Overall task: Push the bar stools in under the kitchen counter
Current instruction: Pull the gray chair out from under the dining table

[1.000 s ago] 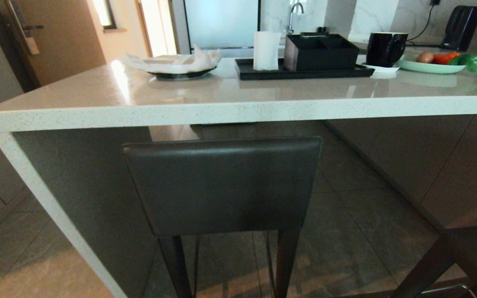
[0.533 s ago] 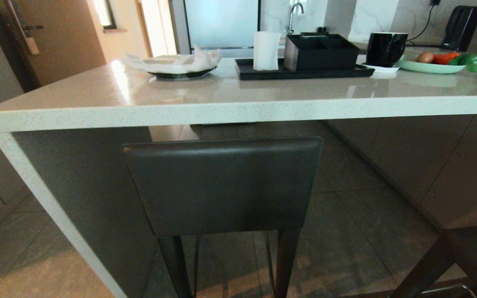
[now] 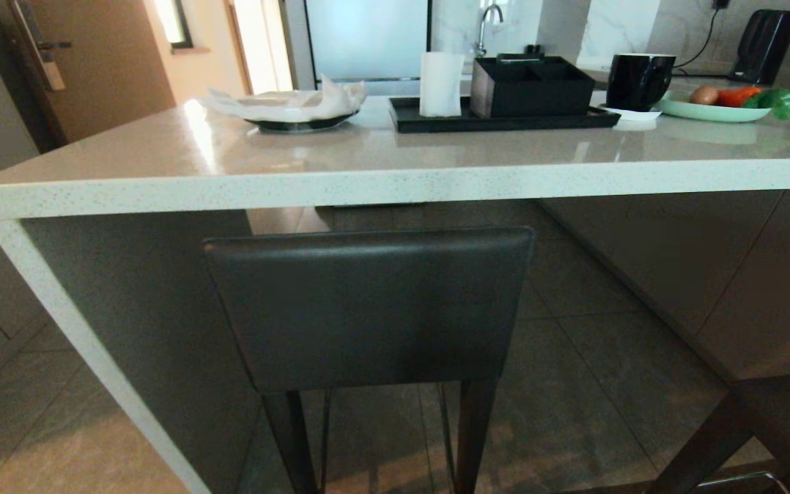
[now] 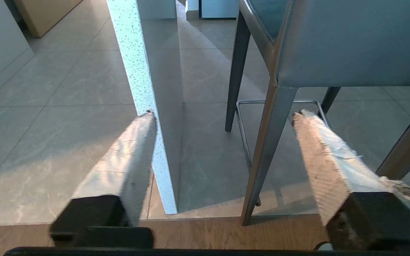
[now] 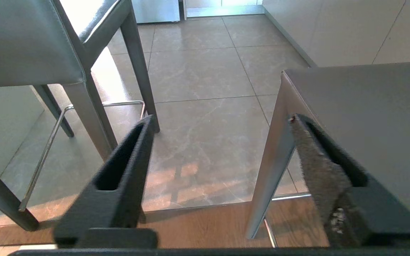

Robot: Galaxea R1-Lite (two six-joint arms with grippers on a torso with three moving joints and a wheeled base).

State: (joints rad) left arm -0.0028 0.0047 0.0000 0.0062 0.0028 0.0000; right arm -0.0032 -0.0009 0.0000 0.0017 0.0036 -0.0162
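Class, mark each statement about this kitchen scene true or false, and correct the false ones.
1. A bar stool stands facing the kitchen counter. True.
2. The left claw is shut on a stool leg. False: it is open, holding nothing.
3. A black mug sits on the counter. True.
4. The right claw is open. True.
5. The green plate is empty. False: it holds vegetables.

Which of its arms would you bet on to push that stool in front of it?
Probably either: the nearest stool stands centred. The left gripper and right gripper both hang low beside its legs, open, touching nothing. The left sits slightly closer.
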